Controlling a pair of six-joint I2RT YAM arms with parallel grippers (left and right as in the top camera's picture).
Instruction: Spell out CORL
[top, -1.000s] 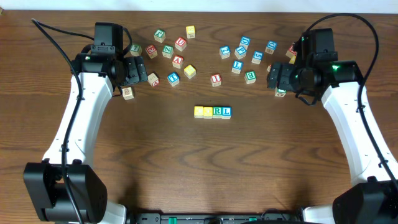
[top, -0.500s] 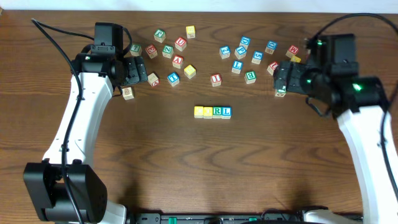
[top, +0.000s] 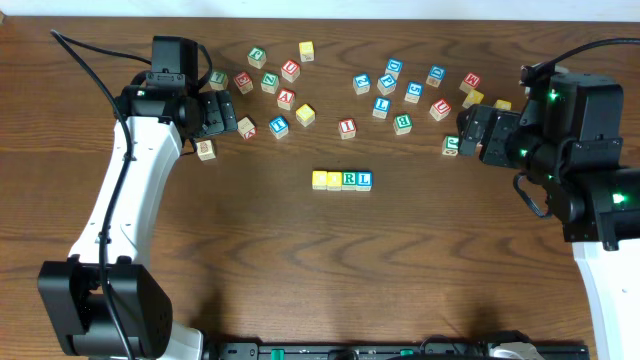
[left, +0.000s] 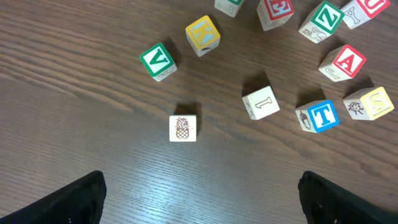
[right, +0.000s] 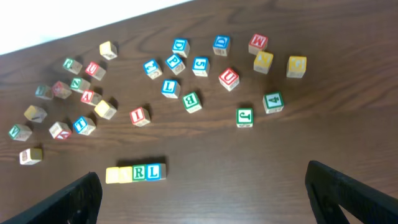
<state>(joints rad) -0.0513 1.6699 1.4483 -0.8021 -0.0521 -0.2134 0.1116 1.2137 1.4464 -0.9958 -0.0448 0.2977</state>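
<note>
The CORL row (top: 342, 180) is sitting mid-worktop (top: 330, 270), 4 cubes touching side by side. The 2 yellow-topped cubes (top: 327, 180) are lying toward the left arm's side, followed by the green R (top: 349, 180) and the blue L (top: 364, 180).

Both arms are hanging well apart from it, up among the loose cubes (top: 385, 85). The left fingers (left: 71, 202) are spreading as wide as they go and gripping nothing, with a pineapple cube (left: 183, 128) lying on bare wood ahead of them. The right fingers (right: 348, 186) are gaping just as wide and are equally empty, looking across at the row from the far side.

To my eye the word is looking finished, so this step is about checking and leaving cleanly. The yellow tops are glaring too much to read, so those 2 letters are needing a proper look. I am judging the line straight and gapless.

Any retreat is wanting height first, with the wide-spread fingers passing nowhere near the row, since 1 brush could be skewing all 4 cubes.
</note>
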